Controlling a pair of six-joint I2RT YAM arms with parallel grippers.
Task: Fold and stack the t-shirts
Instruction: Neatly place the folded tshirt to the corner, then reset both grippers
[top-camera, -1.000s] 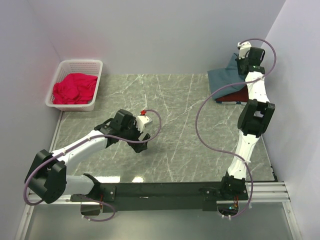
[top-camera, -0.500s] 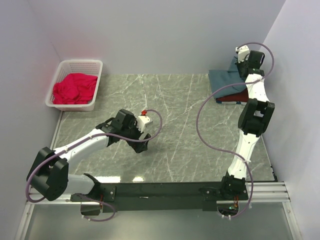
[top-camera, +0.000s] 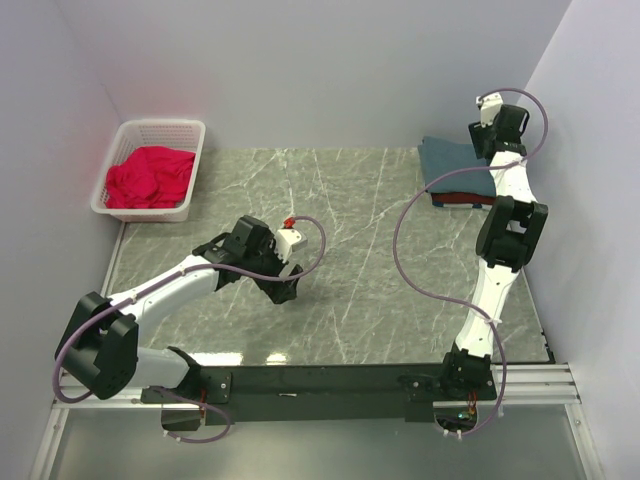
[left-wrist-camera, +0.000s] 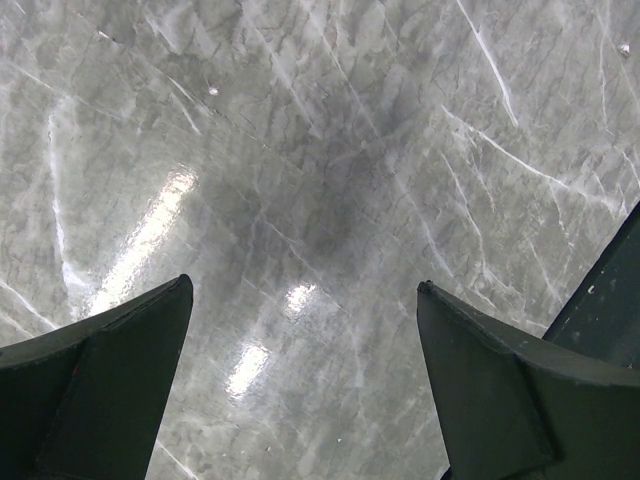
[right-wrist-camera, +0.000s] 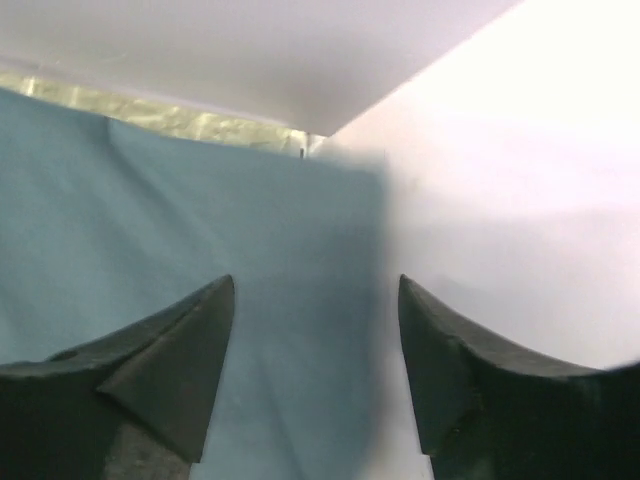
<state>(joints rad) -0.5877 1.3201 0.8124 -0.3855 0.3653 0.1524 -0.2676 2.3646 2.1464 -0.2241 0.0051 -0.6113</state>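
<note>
Currently left gripper (left-wrist-camera: 302, 285) jaws wide, holding nothing, above tabletop (left-wrist-camera: 320, 150). Right gripper (right-wrist-camera: 315, 282) jaws apart, empty, over blue-grey t-shirt (top-camera: 455, 160) stacked on maroon t-shirt (top-camera: 452, 197), tabletop's 2 o'clock corner.

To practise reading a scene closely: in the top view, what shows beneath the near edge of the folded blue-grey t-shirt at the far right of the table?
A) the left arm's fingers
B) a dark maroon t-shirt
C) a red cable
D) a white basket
B: the top view shows a strip of dark maroon t-shirt sticking out from under the folded blue-grey t-shirt.
</note>
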